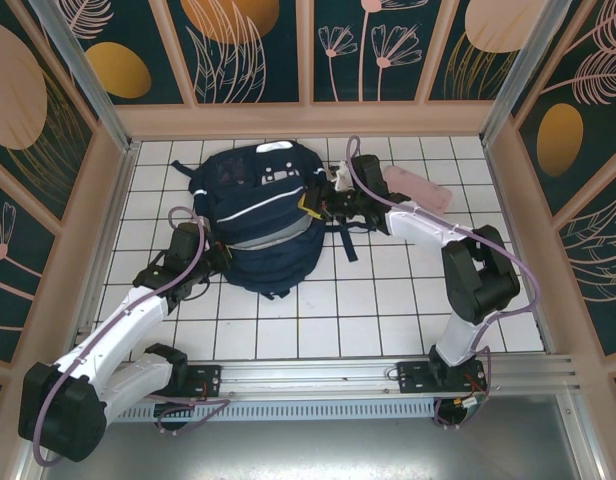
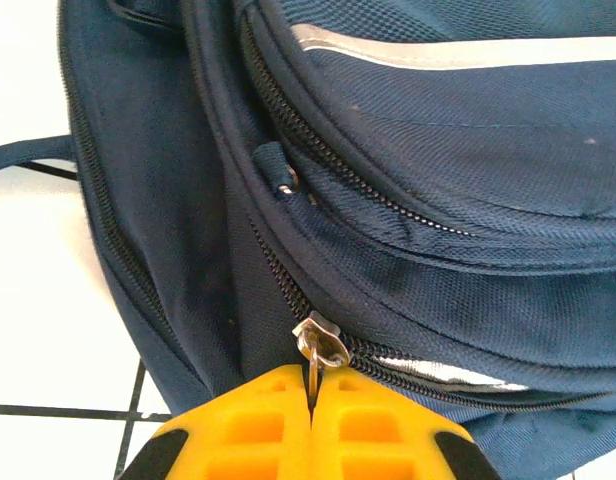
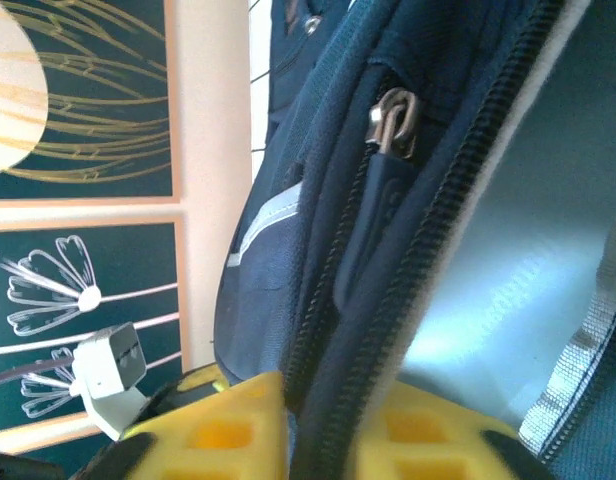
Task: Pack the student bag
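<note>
— Where did it lie, from overhead?
— The student bag [image 1: 263, 220] lay flat toward ten o'clock on the tiled table [image 1: 388, 320], long axis six to twelve, top at twelve. The left gripper [image 1: 216, 258] was at its eight, the right gripper [image 1: 323, 200] at its three.
— And the left wrist?
— Yellow fingertips [image 2: 258, 425] were pinched together on the zip pull [image 2: 320, 345].
— The right wrist?
— Its jaws stood narrow astride the zip edge [image 3: 328, 400] (gripping or just touching, I couldn't tell). I'd judge it was working the zip. Next would be a steady pull along the track, edge held taut.
</note>
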Action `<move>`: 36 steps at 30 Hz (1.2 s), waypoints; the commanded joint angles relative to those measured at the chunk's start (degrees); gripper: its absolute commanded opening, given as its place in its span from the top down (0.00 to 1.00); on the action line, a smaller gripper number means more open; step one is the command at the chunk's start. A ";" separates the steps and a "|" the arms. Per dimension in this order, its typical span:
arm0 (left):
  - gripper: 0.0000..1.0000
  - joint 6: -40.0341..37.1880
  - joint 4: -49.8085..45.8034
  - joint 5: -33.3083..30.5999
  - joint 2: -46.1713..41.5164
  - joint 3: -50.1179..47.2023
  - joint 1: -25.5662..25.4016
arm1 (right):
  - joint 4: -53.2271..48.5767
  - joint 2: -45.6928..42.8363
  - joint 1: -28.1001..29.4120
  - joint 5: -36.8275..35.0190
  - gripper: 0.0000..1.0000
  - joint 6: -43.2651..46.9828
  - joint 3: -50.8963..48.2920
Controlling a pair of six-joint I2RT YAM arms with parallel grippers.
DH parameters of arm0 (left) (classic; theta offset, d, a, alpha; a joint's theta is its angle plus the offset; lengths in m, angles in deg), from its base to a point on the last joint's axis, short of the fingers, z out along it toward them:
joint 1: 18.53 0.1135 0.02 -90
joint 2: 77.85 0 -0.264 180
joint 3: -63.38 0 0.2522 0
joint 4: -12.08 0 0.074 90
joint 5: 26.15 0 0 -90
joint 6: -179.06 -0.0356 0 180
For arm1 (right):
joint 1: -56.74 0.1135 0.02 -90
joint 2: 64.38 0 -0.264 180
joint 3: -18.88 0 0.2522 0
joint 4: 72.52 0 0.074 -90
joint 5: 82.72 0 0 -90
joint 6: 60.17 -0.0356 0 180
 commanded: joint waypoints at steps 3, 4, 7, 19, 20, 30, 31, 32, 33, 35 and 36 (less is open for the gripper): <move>1.00 -3.80 1.40 5.94 0.81 0.93 1.04 | 8.73 -4.09 1.35 -6.38 0.45 -5.53 -6.49; 1.00 -4.32 2.13 7.20 0.86 1.13 1.07 | 11.26 -4.94 1.99 -7.38 0.42 -7.87 -8.54; 1.00 -4.99 3.51 9.70 0.95 1.94 1.07 | 18.72 -5.95 6.07 -9.87 0.40 -15.08 -12.35; 1.00 -6.22 1.63 4.74 2.68 2.90 1.07 | 28.97 -2.45 14.49 -21.62 0.67 -31.37 -13.79; 1.00 -6.06 0.56 2.76 2.78 3.25 1.06 | 28.28 -2.69 14.49 -22.35 0.74 -30.97 -13.71; 1.00 -1.92 -6.59 -15.74 4.99 4.03 1.07 | 15.37 -8.88 13.28 -27.69 0.93 -24.16 -12.97; 1.00 -1.69 -6.43 -16.11 5.52 4.22 1.14 | 15.11 -9.05 13.19 -27.13 0.93 -23.87 -12.86; 1.00 -1.40 -6.34 -16.75 6.21 4.49 1.15 | 15.07 -9.00 12.94 -26.27 0.93 -23.94 -12.88; 1.00 -1.26 -6.23 -17.34 6.90 4.79 1.15 | 15.46 -9.04 12.83 -25.75 0.93 -24.07 -13.08; 1.00 -0.53 -6.12 -19.14 8.66 5.64 1.32 | 16.05 -9.02 12.73 -24.90 0.93 -24.21 -13.57; 0.99 -0.14 -6.12 -19.85 9.53 6.00 1.40 | 16.31 -9.01 12.74 -24.70 0.93 -24.27 -13.83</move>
